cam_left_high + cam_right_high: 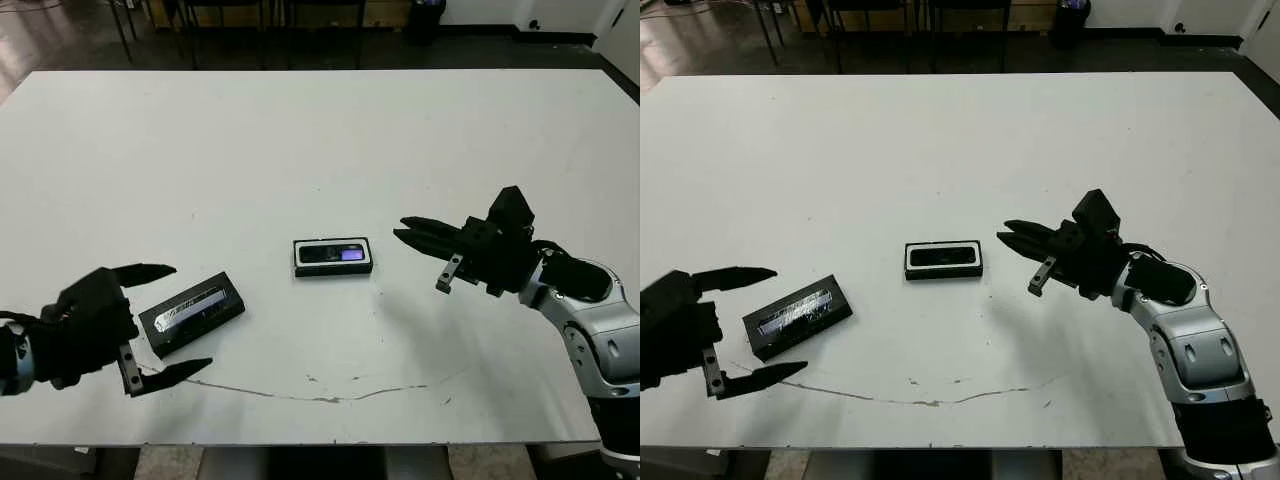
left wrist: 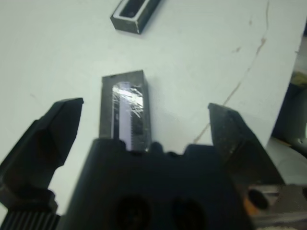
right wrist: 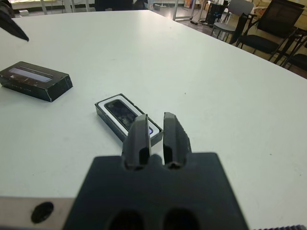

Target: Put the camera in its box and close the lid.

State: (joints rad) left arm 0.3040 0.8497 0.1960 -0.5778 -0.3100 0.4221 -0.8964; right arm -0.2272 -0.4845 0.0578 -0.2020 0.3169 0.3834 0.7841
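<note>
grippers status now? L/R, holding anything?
Left gripper: open around the lid, not gripping.
Right gripper: shut, empty, beside the box.

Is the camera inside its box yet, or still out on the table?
Inside. The camera lies in the white-lined box; the lid sits apart, uncovered.

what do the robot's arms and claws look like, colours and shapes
Both claws are black, each with two long tapered fingers ending in points. The right claw sits on a blocky black body, joined by a black cable loop to a silver-grey rounded forearm with a black cuff below. The left claw has a rounded matt black body and a small grey metal bracket near one finger's base.
</note>
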